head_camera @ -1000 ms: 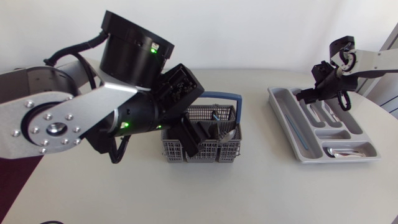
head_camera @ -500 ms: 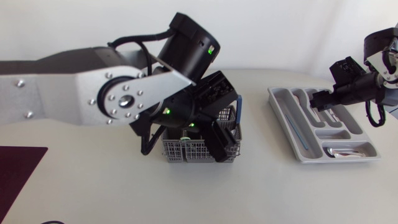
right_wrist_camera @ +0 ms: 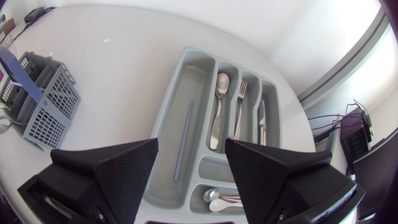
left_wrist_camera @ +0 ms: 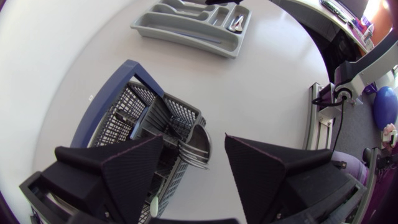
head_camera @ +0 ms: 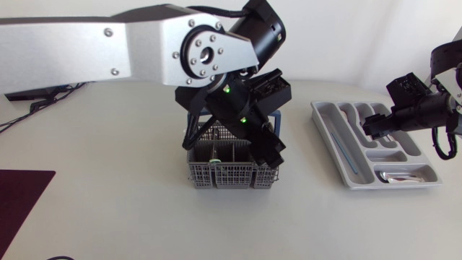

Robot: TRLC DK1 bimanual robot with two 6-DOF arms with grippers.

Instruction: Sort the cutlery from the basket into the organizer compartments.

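The grey mesh basket point(head_camera: 216, 176) with a blue handle stands mid-table. My left gripper point(head_camera: 268, 150) hangs over its right end, open. In the left wrist view the gripper point(left_wrist_camera: 194, 158) has several metal cutlery pieces point(left_wrist_camera: 196, 147) standing in the basket point(left_wrist_camera: 134, 115) between its spread fingers, untouched. The grey organizer point(head_camera: 328, 137) lies at the right. My right gripper point(head_camera: 375, 128) hovers over its far part, open and empty point(right_wrist_camera: 189, 163). The organizer point(right_wrist_camera: 163, 118) holds a spoon point(right_wrist_camera: 217, 102), a fork point(right_wrist_camera: 240, 106), a knife point(right_wrist_camera: 262, 121), a thin blue-grey stick point(right_wrist_camera: 184, 140) and small spoons point(right_wrist_camera: 221, 198).
My left arm's silver links point(head_camera: 108, 50) span the table's far left side above the surface. A dark red mat point(head_camera: 18, 202) lies at the near left corner. Bare tabletop separates the basket and the organizer.
My left arm swung right, carrying its gripper from the basket's middle to over its right end, fingers narrowing a little. My right gripper drew to the right over the organizer and opened wider.
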